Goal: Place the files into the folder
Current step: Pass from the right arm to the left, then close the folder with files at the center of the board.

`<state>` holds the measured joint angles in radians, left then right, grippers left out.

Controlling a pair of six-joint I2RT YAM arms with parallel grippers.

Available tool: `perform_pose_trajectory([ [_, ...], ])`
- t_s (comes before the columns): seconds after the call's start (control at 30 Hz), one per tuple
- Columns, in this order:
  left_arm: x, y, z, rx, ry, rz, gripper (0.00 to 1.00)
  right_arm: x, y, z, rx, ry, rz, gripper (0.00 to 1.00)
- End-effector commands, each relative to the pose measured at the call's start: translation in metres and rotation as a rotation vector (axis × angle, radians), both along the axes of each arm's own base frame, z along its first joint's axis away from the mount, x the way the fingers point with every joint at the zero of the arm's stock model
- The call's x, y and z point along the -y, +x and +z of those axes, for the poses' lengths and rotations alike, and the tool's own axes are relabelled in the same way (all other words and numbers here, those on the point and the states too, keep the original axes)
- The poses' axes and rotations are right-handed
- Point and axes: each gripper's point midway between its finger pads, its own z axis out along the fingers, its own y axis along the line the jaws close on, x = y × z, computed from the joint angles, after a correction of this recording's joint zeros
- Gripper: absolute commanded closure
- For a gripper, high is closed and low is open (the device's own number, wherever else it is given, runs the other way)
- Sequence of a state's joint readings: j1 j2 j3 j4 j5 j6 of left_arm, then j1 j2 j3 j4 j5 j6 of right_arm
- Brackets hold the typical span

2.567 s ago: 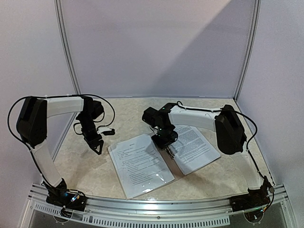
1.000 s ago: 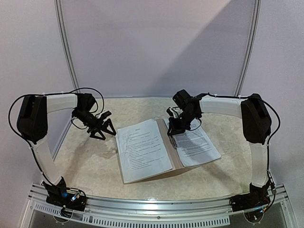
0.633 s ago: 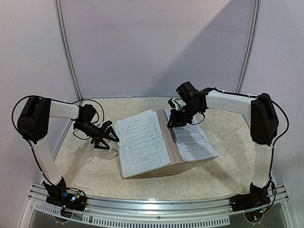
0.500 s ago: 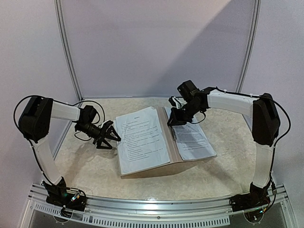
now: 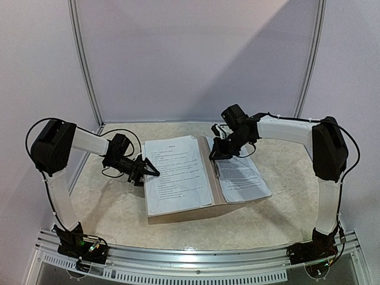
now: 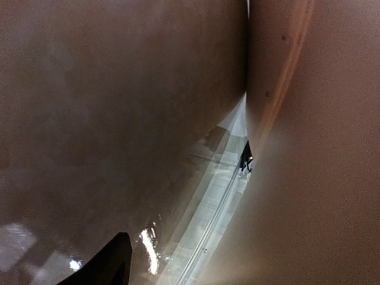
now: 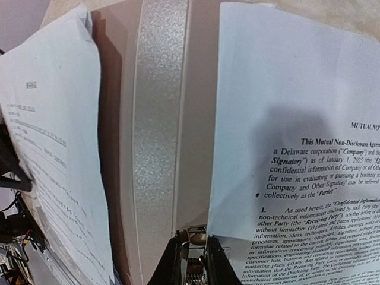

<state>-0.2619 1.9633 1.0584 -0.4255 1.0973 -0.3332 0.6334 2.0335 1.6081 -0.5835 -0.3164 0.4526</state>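
Two files lie inside the open folder. Its raised flap sits against the left gripper (finger spread cannot be told). Right gripper pinches the clip between its fingertips, a sheet on either side of it

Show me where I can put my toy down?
The bare table between the folder and the near rail is free, and the strip by the back wall. The middle is crowded: files, left tool, right tool at the clip.
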Motion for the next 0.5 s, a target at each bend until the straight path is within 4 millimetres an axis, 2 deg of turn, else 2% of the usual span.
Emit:
perform_pose_trajectory([
  [0.0,0.029,-0.010,0.035,0.061,-0.107,-0.085,0.32,-0.008,0.006,-0.035,-0.056,0.016,-0.017,0.98],
  [0.1,0.033,-0.010,0.035,0.030,-0.117,-0.086,0.33,-0.008,0.006,-0.053,-0.083,-0.005,-0.025,0.93],
  [0.27,0.027,0.007,0.041,0.054,-0.103,-0.060,0.30,-0.008,0.004,-0.070,-0.123,-0.020,-0.023,0.80],
  [0.37,0.032,0.006,0.044,0.048,-0.113,-0.073,0.28,-0.009,0.004,-0.069,-0.125,-0.026,-0.017,0.70],
  [0.47,0.033,0.011,0.051,0.079,-0.102,-0.084,0.26,-0.006,0.008,-0.058,-0.100,-0.045,-0.018,0.60],
])
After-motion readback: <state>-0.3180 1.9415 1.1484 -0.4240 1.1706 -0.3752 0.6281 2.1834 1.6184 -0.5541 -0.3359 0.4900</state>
